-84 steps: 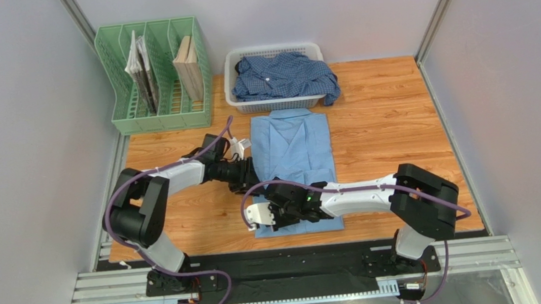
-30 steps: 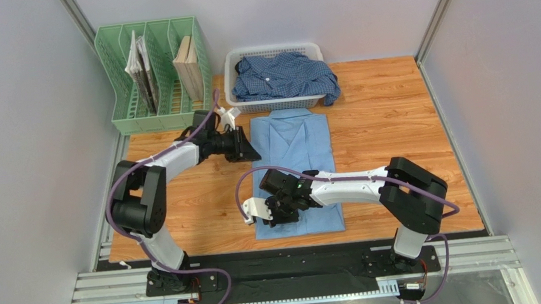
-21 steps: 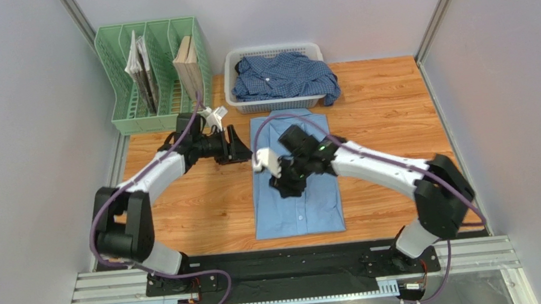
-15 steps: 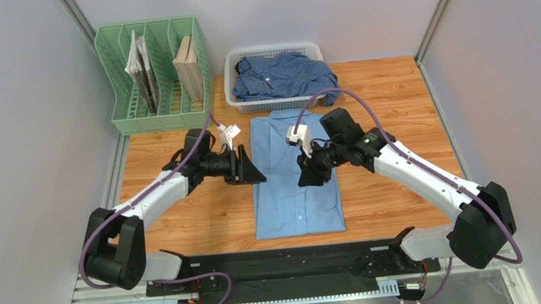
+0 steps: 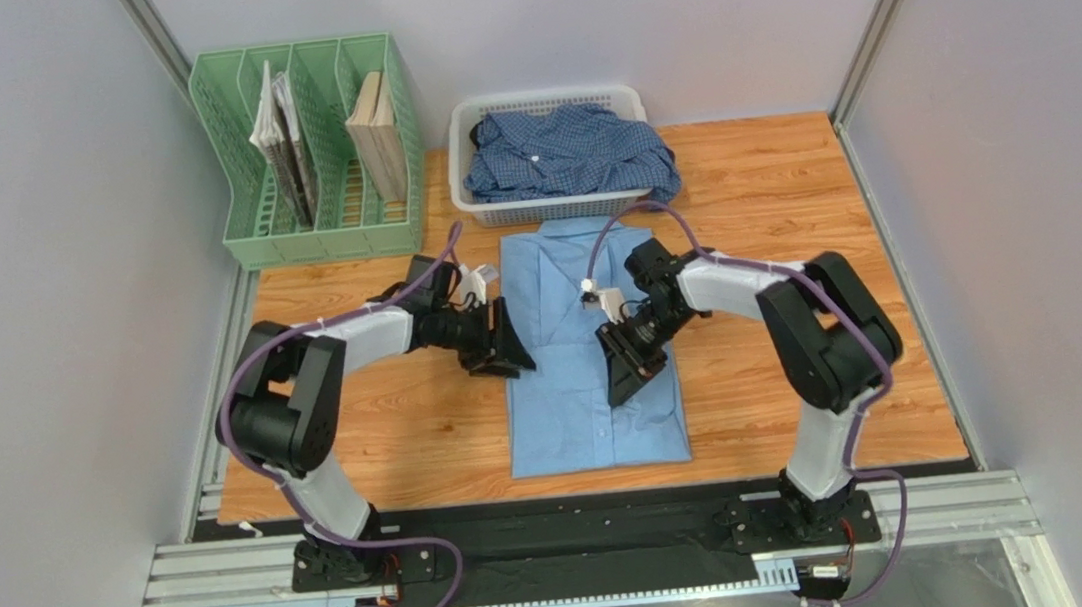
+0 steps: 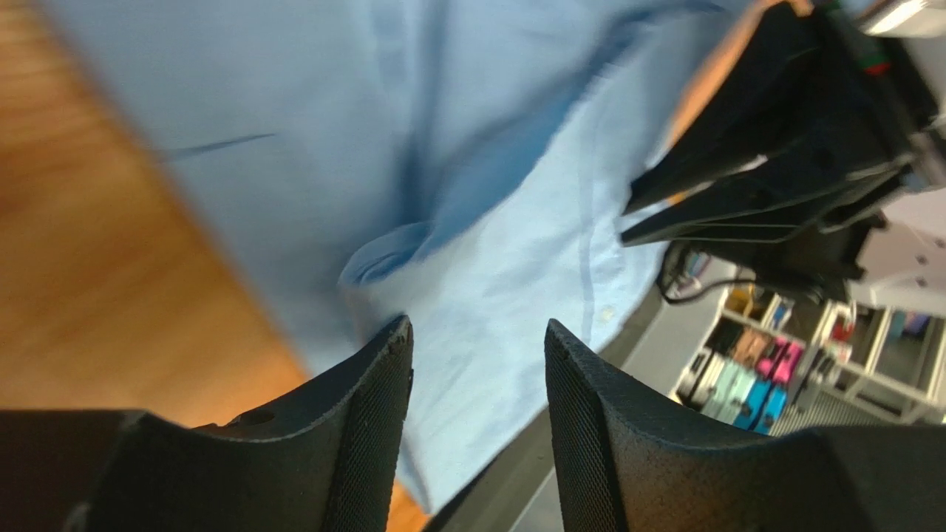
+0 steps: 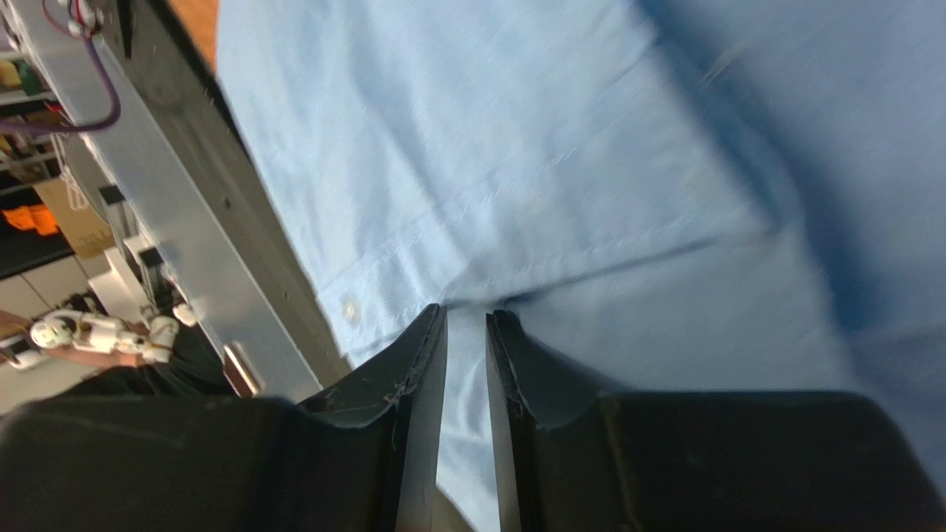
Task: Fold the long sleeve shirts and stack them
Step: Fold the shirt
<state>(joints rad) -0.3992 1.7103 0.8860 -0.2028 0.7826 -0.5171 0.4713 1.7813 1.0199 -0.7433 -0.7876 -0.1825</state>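
- Light sky-blue shirt (image 5: 597,418) lies flat on the wooden table (image 5: 765,220), folded narrow, collar toward the white basket (image 5: 541,97)
- Checked shirt (image 5: 569,150) is heaped in that basket
- Left gripper (image 6: 477,333) is at the flat shirt's left edge, jaws moderately apart, gripping nothing
- Right gripper (image 7: 466,316) is over its right half, jaws a slit apart; a pinch on cloth cannot be told

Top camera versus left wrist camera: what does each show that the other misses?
Only top: the checked shirt heaped in the white basket, and the green rack beside it. Only left wrist: a small raised fold of cloth just past the left claw, jaws apart. Both: the light blue shirt and the right claw over it.
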